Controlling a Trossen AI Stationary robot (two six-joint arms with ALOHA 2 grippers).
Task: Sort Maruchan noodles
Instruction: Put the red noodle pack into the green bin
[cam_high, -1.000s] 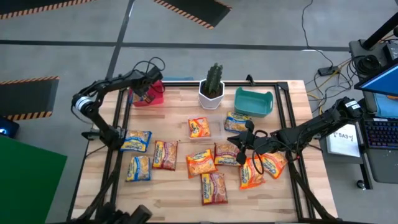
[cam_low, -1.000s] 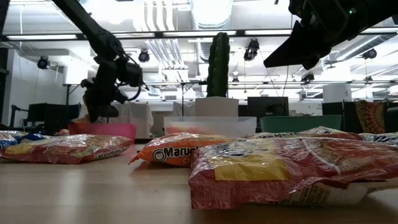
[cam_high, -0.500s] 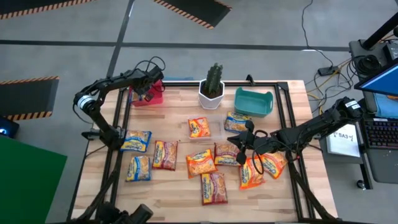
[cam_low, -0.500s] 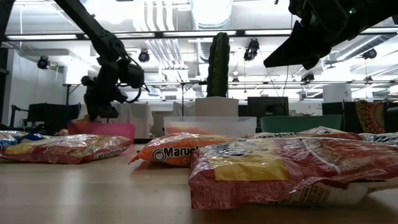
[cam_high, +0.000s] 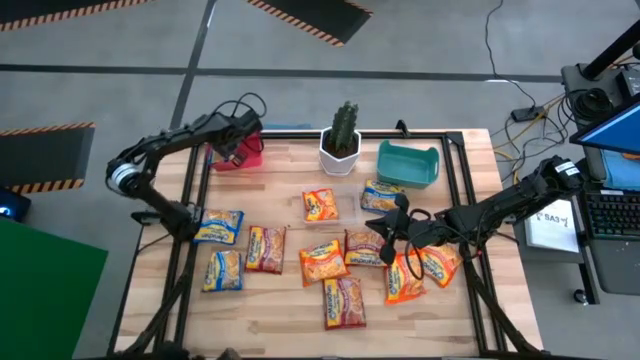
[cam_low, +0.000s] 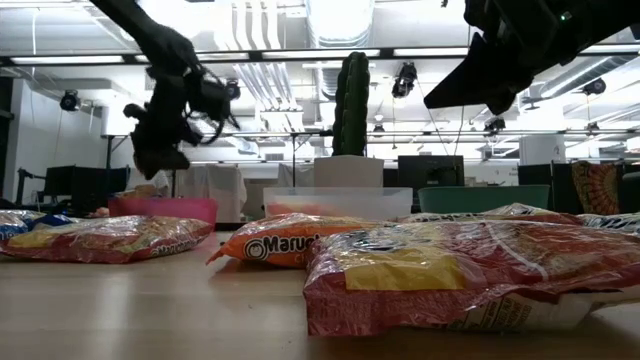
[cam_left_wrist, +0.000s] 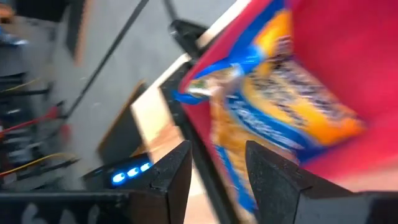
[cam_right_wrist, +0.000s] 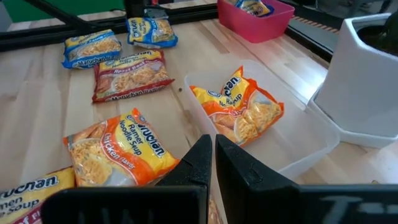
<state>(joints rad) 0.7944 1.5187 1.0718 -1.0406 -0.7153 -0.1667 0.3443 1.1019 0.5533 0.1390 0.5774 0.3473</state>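
Observation:
Several Maruchan packets lie flat on the wooden table: yellow-and-blue ones (cam_high: 218, 226), red ones and orange ones (cam_high: 322, 262). One orange packet (cam_right_wrist: 239, 112) lies in a clear tray (cam_right_wrist: 311, 152). A yellow-and-blue packet (cam_left_wrist: 280, 106) lies in the red bin (cam_high: 243, 155) at the far left. My left gripper (cam_left_wrist: 217, 171) is open and empty, hanging above that bin (cam_low: 160, 160). My right gripper (cam_right_wrist: 213, 165) is shut and empty, raised above the packets at the table's right middle (cam_high: 392, 228).
A white pot with a cactus (cam_high: 341, 140) stands at the far middle, and a teal bin (cam_high: 408, 163) stands to its right. A black frame (cam_high: 455, 190) runs along the table's edges. A keyboard and a monitor (cam_high: 610, 215) are off the table's right side.
My left gripper has gone up from the red bin, and its arm has swung a little toward the table's left edge. The yellow-and-blue packet stays in the bin.

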